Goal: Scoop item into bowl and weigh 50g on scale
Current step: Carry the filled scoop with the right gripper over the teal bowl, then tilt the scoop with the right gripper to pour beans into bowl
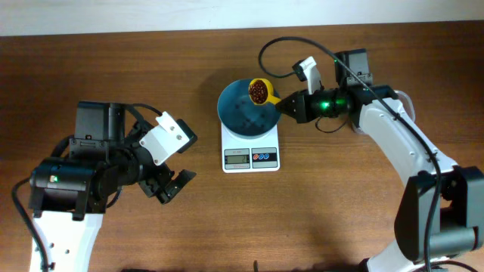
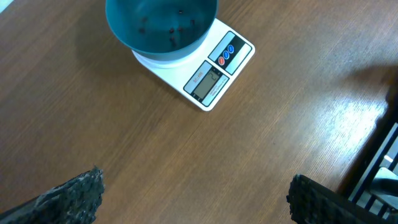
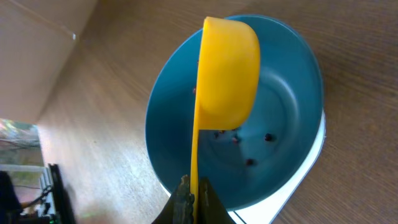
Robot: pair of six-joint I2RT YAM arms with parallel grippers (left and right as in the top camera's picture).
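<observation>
The teal-blue bowl (image 1: 240, 115) sits on the white scale (image 1: 250, 157) at the table's middle. Only a few dark red-brown beans (image 3: 249, 162) lie in its bottom. My right gripper (image 1: 285, 106) is shut on the handle of a yellow scoop (image 1: 261, 92), held over the bowl's right rim and tilted on its side. The scoop holds a heap of beans (image 1: 257, 92). In the right wrist view the scoop (image 3: 227, 71) hangs above the bowl (image 3: 174, 118). My left gripper (image 1: 170, 183) is open and empty, left of the scale. The bowl (image 2: 160, 25) and scale (image 2: 214, 74) show in the left wrist view.
The brown wooden table (image 1: 151, 75) ends at a pale back edge (image 1: 113, 15). The scale's grey display (image 1: 237, 157) and its red and blue buttons (image 1: 263, 156) face the front. A dark frame (image 2: 379, 168) stands at the right in the left wrist view.
</observation>
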